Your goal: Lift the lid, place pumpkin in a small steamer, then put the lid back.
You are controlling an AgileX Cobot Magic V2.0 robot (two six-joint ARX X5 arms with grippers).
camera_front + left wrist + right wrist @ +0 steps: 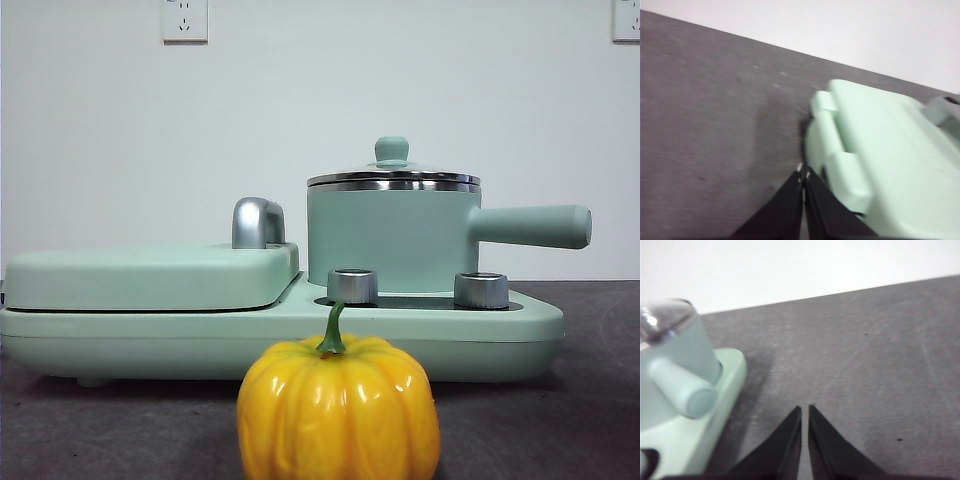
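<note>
Yellow: one pumpkin [338, 408], mint green: one lidded small steamer [390, 240]; both pincers [803, 174] [805, 408] pinched narrow, empty.

A glossy, smooth yellow-orange plastic pumpkin [338, 410] is catching highlights on its ribs, its green stem looking matt. The small steamer [390, 240] is showing a satin mint-green coating with a polished steel rim, and the lid [393, 176] is gleaming with bright metal under a smooth mint knob. The cooker base [500, 340] is looking like matt mint plastic, carrying two brushed-metal dials [352, 286] and a chrome handle [257, 222]. The desk [590, 410] is appearing dark grey, dull and faintly textured.
</note>
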